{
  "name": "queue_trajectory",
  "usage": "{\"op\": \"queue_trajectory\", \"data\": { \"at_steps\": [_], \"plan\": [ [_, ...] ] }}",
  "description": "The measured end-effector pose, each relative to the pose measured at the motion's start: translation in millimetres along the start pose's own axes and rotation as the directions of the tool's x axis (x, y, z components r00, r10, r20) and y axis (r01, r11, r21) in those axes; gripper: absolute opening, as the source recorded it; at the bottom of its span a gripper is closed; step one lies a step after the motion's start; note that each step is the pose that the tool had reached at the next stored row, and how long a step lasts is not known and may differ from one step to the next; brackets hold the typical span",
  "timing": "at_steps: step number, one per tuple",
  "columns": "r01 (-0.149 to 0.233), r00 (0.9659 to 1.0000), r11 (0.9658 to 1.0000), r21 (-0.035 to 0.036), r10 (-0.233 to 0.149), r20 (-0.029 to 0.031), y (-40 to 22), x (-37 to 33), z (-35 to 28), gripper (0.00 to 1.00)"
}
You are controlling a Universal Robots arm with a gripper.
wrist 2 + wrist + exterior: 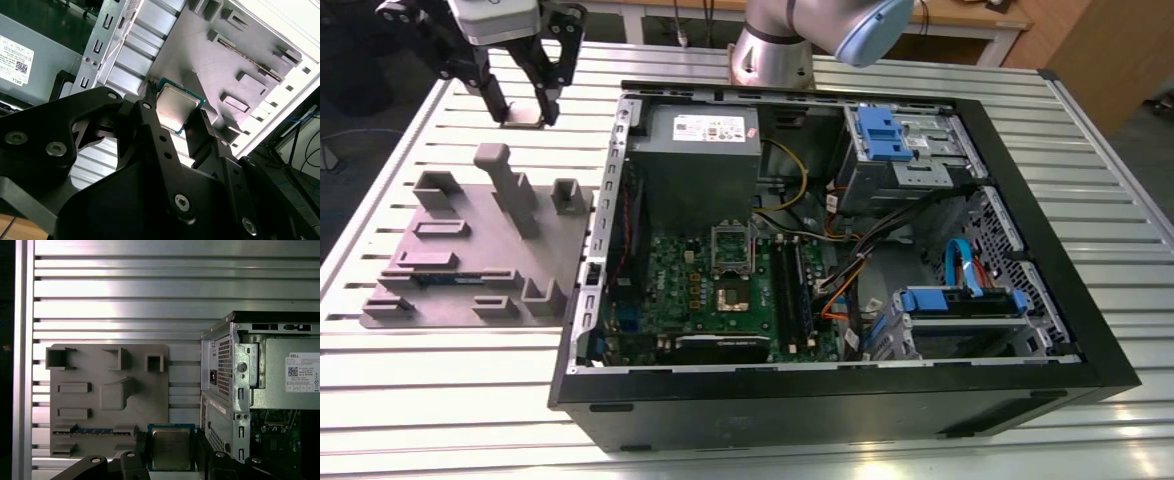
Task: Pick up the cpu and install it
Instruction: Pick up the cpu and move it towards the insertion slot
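**Desk:** What does the hand have?

**Photographer:** The arm's black hand (pixel 520 100) grips the cpu (pixel 171 449). In the second wrist view its two fingers (pixel 150 107) are drawn in against opposite edges of the small square chip. The pale metal top faces the wrist cameras, framed by a thin green border.

**Desk:** And where is the chip?

**Photographer:** Up in the hand, clear of the table (pixel 440 400). In the exterior view the hand hangs over the ribbed metal top at the far end of the grey plastic fixture (pixel 480 250). That is to the exterior view's left of the open computer case (pixel 854 405), and the chip is outside the case.

**Desk:** What shows in the case?

**Photographer:** It lies on its side with the panel off. The green motherboard (pixel 680 290) is on show on the floor of the case. A grey power supply box (pixel 694 150) with a white label sits at its far end. Long black memory slots run along the exterior view's right of the board. All of that is well apart from the hand.

**Desk:** Anything in the fixture?

**Photographer:** In the first wrist view a thin strip (pixel 95 431) with blue patches lies in one slot, near the chip. I cannot tell what it is.
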State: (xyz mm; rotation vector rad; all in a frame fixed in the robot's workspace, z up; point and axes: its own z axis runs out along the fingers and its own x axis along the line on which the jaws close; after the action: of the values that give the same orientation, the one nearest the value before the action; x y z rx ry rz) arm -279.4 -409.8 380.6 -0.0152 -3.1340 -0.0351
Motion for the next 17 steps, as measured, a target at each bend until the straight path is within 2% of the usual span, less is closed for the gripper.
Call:
{"op": "queue_trajectory", "data": {
  "at_steps": [17],
  "plan": [
    [0.000,1.0000,1.0000,0.0000,0.000,0.0000,0.0,-4.1,0.0,0.47]
  ]
}}
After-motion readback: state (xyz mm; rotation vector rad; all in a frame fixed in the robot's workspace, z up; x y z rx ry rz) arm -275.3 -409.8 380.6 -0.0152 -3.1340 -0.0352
